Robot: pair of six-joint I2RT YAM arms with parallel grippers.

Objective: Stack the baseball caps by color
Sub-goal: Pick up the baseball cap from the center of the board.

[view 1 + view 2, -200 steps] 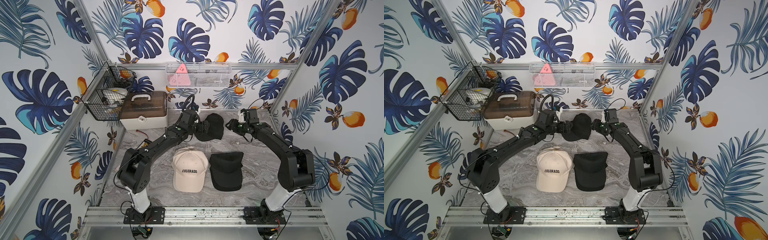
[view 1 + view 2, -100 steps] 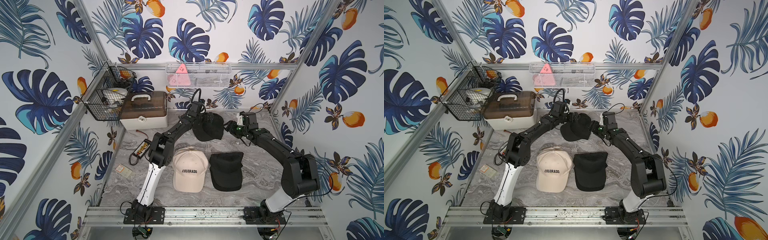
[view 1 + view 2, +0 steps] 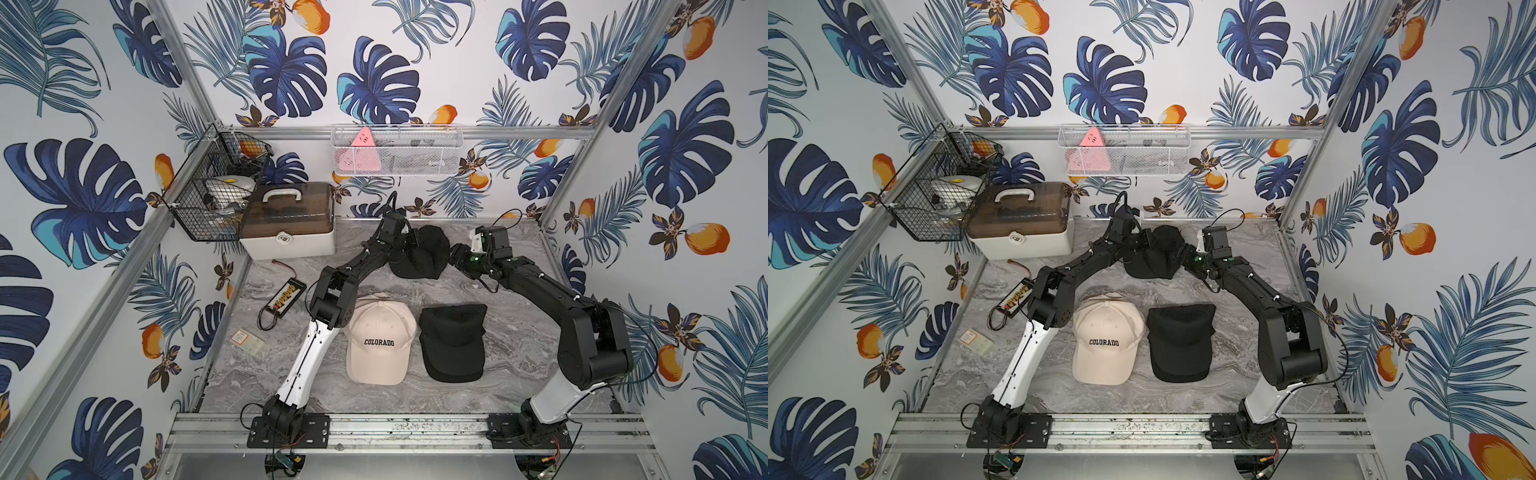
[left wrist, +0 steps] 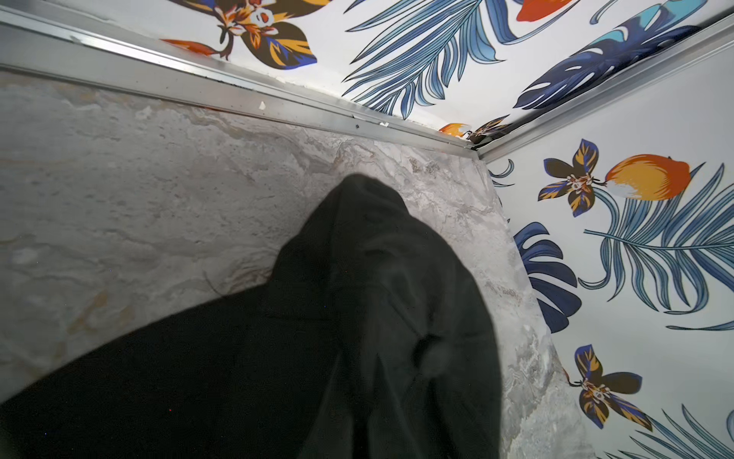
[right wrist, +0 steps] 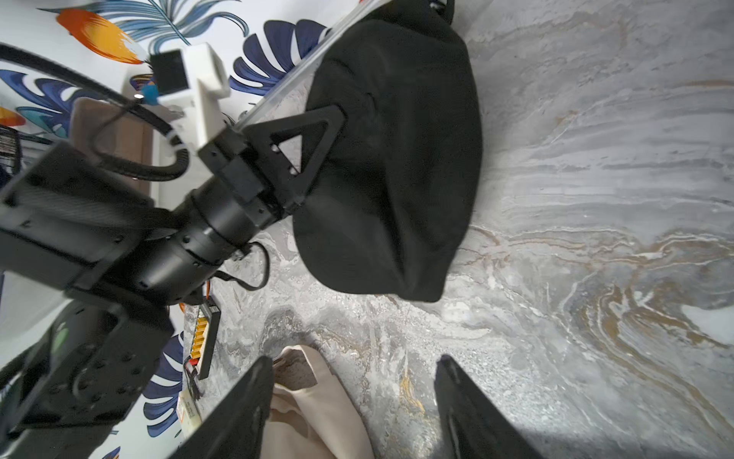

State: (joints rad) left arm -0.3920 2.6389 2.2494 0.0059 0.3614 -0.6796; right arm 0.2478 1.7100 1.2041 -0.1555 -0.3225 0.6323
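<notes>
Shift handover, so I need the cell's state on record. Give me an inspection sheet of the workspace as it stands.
Surface: marbled grey tabletop, no damage seen.
Job's things: cream COLORADO cap and front black cap side by side; back black cap crumpled.
Clutter: battery pack, card, storage box along the left side.
Grippers: left gripper shut on back black cap; right gripper open, empty.
Cables: battery lead coiled on table; arm cable looping above left wrist.
Surroundings: leaf-print walls, wire basket, mesh shelf.
</notes>
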